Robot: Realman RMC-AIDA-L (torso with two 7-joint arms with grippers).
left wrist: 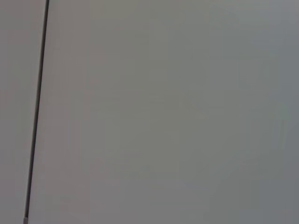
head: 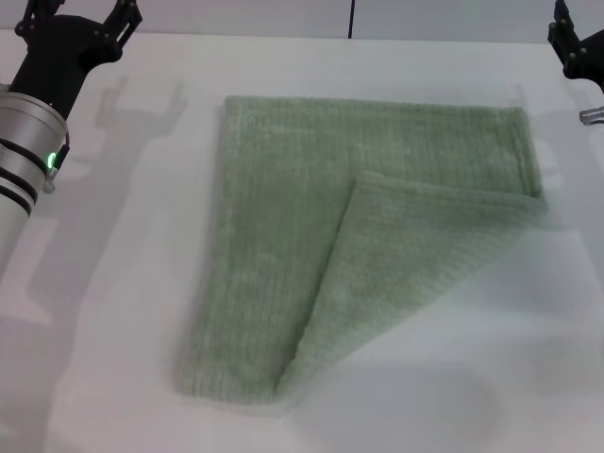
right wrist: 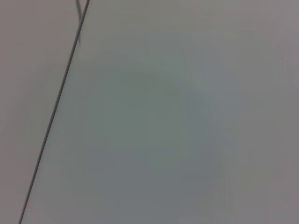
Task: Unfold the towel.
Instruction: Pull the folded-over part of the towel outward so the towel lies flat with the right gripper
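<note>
I see the pale sage-green ribbed terry towel (head: 311, 255) lying flat in the middle of the white desk (head: 123, 283), with its near-right corner folded diagonally up and over, so a triangular flap rests on top of the lower layer. The fold line runs from the right edge down to the near edge. The far edge lies straight and the far-left corner looks squared off.

My left gripper (head: 80, 24) sits at the far-left corner of the head view, on its black mount and silver wrist with a green light, well apart from the towel and off to the towel's far-left. Its jaws are cut off by the top of the view, but they are open.

My right gripper (head: 576, 42) shows only as a black piece at the far-right edge, also well apart from the towel, beyond its far-right corner. Most of it is out of view, and I cannot tell how its jaws stand.

Both wrist views give me only a plain pale surface crossed by a thin dark line (left wrist: 36, 112); no towel in either.
</note>
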